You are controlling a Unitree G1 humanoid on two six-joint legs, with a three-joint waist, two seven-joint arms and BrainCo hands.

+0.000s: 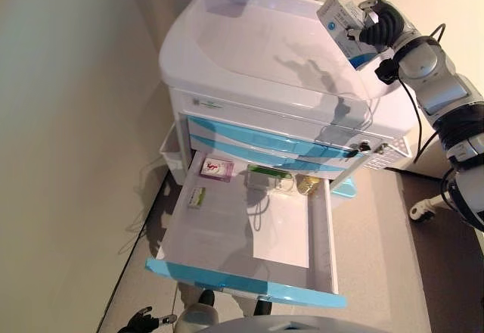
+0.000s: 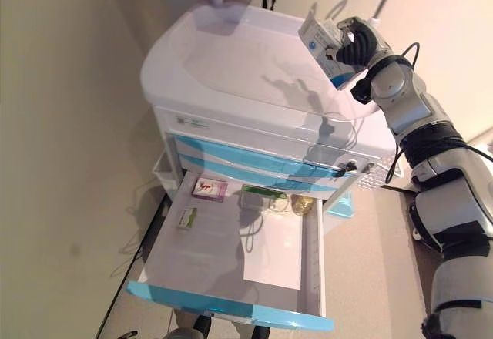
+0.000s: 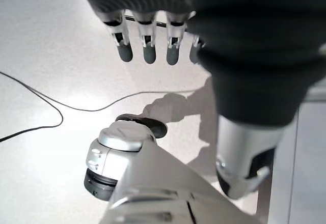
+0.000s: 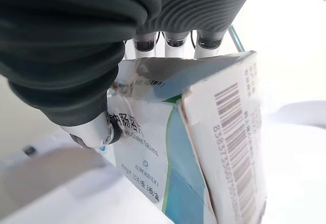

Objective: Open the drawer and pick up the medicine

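Observation:
My right hand (image 1: 382, 23) is shut on a white and blue medicine box (image 1: 344, 26) and holds it tilted above the right side of the white cart's top (image 1: 257, 45). The right wrist view shows my fingers and thumb curled round the box (image 4: 204, 147). The cart's lowest drawer (image 1: 242, 284), with a blue front, stands pulled out. It holds a pink box (image 1: 217, 169), a small green box (image 1: 197, 197), a green and white box (image 1: 266, 175), a yellowish item (image 1: 306, 185) and a white sheet (image 1: 281, 231). My left hand (image 3: 204, 40) hangs low over the floor, fingers straight and empty.
A wall runs close along the cart's left side. Small white baskets hang on the cart's left side (image 1: 171, 151) and right side (image 1: 389, 155). A key sits in the lock (image 1: 363, 147) above the drawers. A cable lies on the floor (image 3: 51, 107).

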